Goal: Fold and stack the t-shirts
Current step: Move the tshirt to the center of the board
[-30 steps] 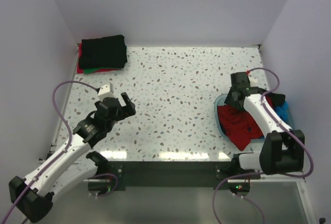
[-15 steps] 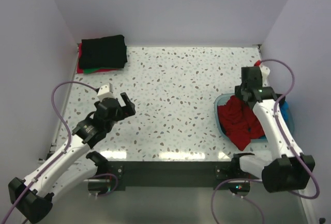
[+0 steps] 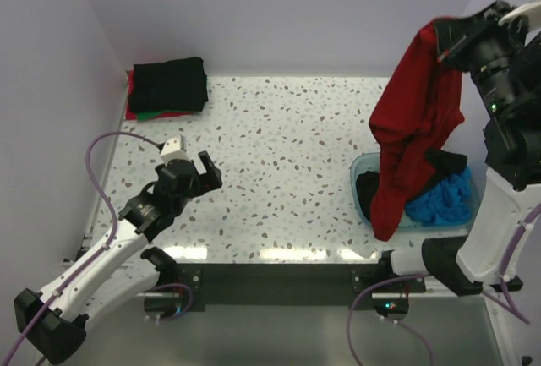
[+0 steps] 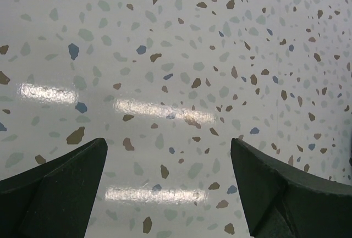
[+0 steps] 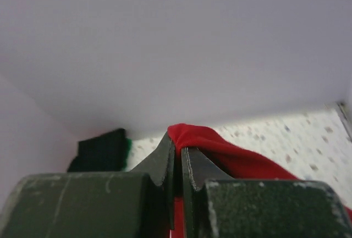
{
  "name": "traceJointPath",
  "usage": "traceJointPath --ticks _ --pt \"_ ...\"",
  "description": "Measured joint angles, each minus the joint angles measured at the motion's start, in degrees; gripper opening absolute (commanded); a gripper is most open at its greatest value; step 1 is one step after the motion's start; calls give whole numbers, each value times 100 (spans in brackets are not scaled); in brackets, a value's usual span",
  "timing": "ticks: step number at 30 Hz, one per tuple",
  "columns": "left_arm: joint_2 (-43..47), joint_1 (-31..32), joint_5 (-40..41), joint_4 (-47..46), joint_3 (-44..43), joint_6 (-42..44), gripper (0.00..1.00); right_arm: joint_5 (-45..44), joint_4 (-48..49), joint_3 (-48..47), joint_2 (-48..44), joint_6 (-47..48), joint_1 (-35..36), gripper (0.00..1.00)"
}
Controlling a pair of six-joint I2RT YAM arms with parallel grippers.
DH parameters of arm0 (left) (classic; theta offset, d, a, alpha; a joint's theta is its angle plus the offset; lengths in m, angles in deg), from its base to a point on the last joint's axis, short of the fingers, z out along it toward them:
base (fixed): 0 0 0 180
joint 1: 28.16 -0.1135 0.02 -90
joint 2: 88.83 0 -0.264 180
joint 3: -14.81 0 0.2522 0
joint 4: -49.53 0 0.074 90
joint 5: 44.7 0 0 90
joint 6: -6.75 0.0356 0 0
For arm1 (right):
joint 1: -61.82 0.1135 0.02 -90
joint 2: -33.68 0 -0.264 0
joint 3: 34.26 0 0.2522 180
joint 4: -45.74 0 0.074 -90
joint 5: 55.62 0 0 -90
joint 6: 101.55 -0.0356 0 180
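right jaws pinched shut on a fold of the red shirt, held high. it hangs long and crumpled straight down, its tail dangling over the basin. left jaws spread, empty, low over the surface, well apart from the shirt.

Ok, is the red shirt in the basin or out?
Out: the red shirt hangs unfolded from the right gripper, high over the basin. Whether its lower end touches the basin, cannot tell.
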Motion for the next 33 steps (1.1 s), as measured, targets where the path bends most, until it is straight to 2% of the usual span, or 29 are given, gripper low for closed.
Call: traceJointPath --ticks 3,6,8,10,14,18,24,27,29,31,33 --pt "-28 0 2 2 0 0 100 1130 127 -1646 914 -70 2 0" --pt "-79 0 11 24 -20 -7 100 2173 892 -1545 1255 -382 240 0" --pt "-116 0 46 96 -68 -35 100 2310 1130 -1322 1429 -448 758 0" --pt "-129 0 85 186 -131 -96 100 2441 1248 -1473 2004 -442 1554 0" --pt "-114 0 138 391 -245 -280 100 2677 1480 -1722 3139 -461 2612 0" --pt "-85 0 247 789 -350 -562 100 2675 1587 -1652 3744 -509 3174 0" --pt "111 0 426 1416 -472 -968 100 2597 2173 -1401 3720 -599 3508 0" --pt "313 0 498 1606 -474 -1104 100 1967 2251 -481 3130 -533 3506 0" --pt "415 0 529 1692 -476 -1154 100 1429 2326 960 2273 -494 3381 0" --pt "468 0 542 1742 -481 -1165 100 1255 2380 2297 1497 -514 3104 0" --pt "505 0 564 1786 -483 -1167 100 1246 2529 3676 804 -573 2479 2"
